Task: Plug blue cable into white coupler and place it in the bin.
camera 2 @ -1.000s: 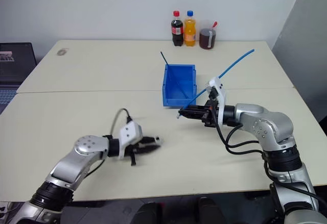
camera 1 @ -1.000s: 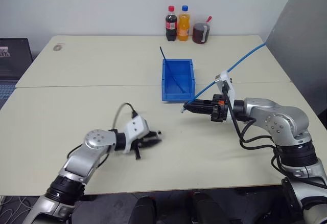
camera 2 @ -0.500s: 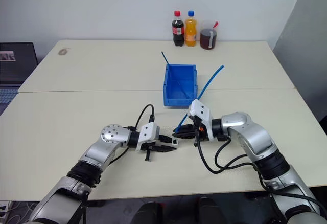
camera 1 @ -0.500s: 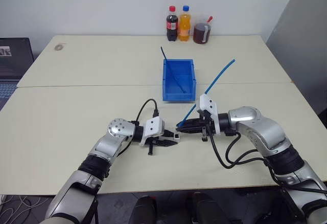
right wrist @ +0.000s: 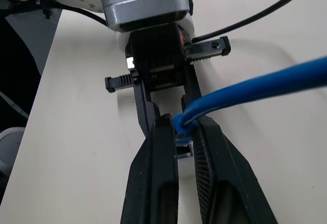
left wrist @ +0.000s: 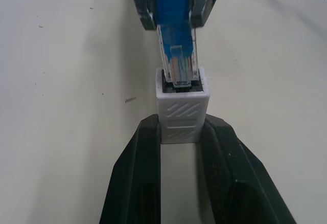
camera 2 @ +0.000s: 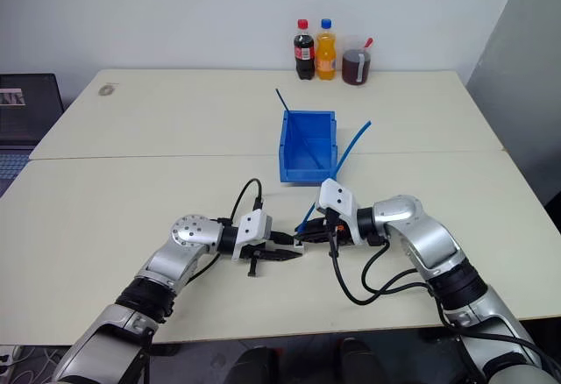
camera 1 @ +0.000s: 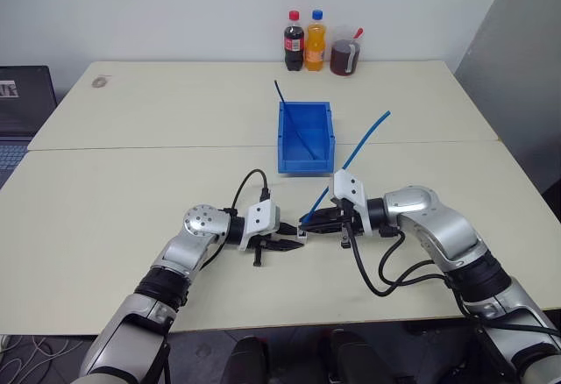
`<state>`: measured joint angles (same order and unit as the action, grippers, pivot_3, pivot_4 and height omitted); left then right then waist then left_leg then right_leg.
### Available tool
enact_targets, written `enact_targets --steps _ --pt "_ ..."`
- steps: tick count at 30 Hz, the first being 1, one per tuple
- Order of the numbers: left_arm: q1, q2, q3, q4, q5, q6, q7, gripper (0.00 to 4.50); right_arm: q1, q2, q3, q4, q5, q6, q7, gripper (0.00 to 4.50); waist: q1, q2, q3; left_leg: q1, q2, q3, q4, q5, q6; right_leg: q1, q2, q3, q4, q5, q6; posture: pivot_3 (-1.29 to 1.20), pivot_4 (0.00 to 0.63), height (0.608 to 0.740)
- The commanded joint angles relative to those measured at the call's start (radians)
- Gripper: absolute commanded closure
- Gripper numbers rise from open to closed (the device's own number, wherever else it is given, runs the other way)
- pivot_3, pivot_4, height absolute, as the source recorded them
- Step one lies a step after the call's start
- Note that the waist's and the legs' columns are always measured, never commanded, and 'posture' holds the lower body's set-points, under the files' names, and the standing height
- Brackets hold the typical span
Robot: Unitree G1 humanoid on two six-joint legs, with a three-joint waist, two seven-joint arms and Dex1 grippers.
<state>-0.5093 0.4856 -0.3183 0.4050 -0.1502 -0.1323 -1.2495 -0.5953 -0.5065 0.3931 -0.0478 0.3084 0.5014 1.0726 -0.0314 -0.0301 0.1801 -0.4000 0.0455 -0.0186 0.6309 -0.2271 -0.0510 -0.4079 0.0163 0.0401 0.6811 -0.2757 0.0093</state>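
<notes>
Since a second ago both arms have swung inward from their own sides of the table [camera 1: 105, 191], and the two grippers now meet tip to tip near the middle of its front half. In the last half second the right arm sank a little more, while the left one kept its place.

The left gripper [left wrist: 181, 132] is clamped on the white coupler [left wrist: 182, 112], its two fingers pressing the block's sides. The right gripper [right wrist: 184, 128] is clamped on the blue cable [camera 1: 355, 152] just behind its plug [left wrist: 177, 63]. The clear tip of the plug sits in the coupler's dark opening, with most of the plug body outside. From the right gripper the cable rises up and back in the air, its free end over the table beside the bin's right side.

The blue bin [camera 1: 326, 138] stands behind the grippers, at the seam across the table's middle. A thin dark blue stick [camera 1: 294, 123] leans in it, its top end poking over the rear left corner.

Three drinks [camera 1: 317, 44] stand at the far edge.
</notes>
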Motion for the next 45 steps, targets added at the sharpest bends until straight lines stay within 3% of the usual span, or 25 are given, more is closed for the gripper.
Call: enact_targets --steps 1,12,20,27,34,35,41,45 --pt "0.019 -0.001 0.008 -0.038 0.003 0.027 0.0 3.74 0.002 0.001 0.01 0.01 -0.033 -0.053 0.029 4.34 0.0 0.0 0.0 0.0 0.0 0.0 0.0 0.0 0.0 0.0 0.0 0.0 0.0 0.0 0.0 0.0 0.15 0.74" --pt "0.034 0.006 0.018 -0.064 0.005 0.044 -0.004 3.74 -0.027 0.021 0.037 0.104 -0.125 -0.148 0.041 4.34 -0.001 0.0 0.0 0.001 0.0 0.0 0.0 0.0 0.0 0.0 0.0 0.0 0.0 0.0 0.0 0.0 0.15 0.74" --pt "0.031 0.004 0.024 -0.064 0.01 0.04 -0.002 3.74 -0.055 0.025 0.068 0.099 -0.16 -0.113 0.063 4.34 -0.003 0.0 -0.001 0.002 0.001 -0.001 0.0 0.0 0.0 0.001 0.001 0.0 0.002 0.0 0.0 0.0 0.15 0.74" --pt "0.049 0.0 0.017 -0.09 0.022 0.038 0.014 3.74 0.061 0.031 0.121 0.121 -0.203 -0.118 0.04 4.34 -0.003 0.0 -0.006 0.003 0.001 0.0 0.0 0.0 0.0 0.002 0.001 0.0 0.001 0.0 0.0 0.0 0.15 0.74" --pt "0.069 0.009 0.048 -0.136 0.011 0.056 0.056 3.74 0.068 0.079 -0.012 0.071 -0.098 0.02 -0.036 4.34 -0.004 0.0 -0.013 0.006 0.001 0.0 -0.001 0.0 0.0 0.004 0.001 0.001 0.001 0.0 0.0 0.0 0.15 0.74" --pt "0.073 0.011 0.059 -0.155 -0.003 0.078 0.057 3.04 0.059 0.091 -0.05 0.057 -0.06 0.072 -0.049 4.34 -0.005 0.0 -0.012 0.006 0.001 0.0 -0.001 0.0 0.0 0.004 0.001 0.001 0.001 0.0 0.0 0.0 0.15 0.74" --pt "0.135 0.076 0.171 -0.398 -0.097 0.256 0.118 1.68 -0.065 0.112 -0.265 -0.055 0.176 0.427 -0.111 4.34 -0.002 0.001 -0.01 0.001 0.001 -0.002 0.0 0.0 0.0 0.002 0.0 0.001 0.001 0.0 -0.001 0.0 0.15 0.74" --pt "0.162 0.116 0.26 -0.569 -0.161 0.406 0.203 0.92 -0.263 0.156 -0.403 0.08 0.269 0.582 -0.193 4.34 -0.013 0.003 -0.007 0.001 0.001 -0.003 0.0 0.0 0.0 0.0 0.0 0.001 0.002 0.0 -0.001 0.0 0.15 0.74"
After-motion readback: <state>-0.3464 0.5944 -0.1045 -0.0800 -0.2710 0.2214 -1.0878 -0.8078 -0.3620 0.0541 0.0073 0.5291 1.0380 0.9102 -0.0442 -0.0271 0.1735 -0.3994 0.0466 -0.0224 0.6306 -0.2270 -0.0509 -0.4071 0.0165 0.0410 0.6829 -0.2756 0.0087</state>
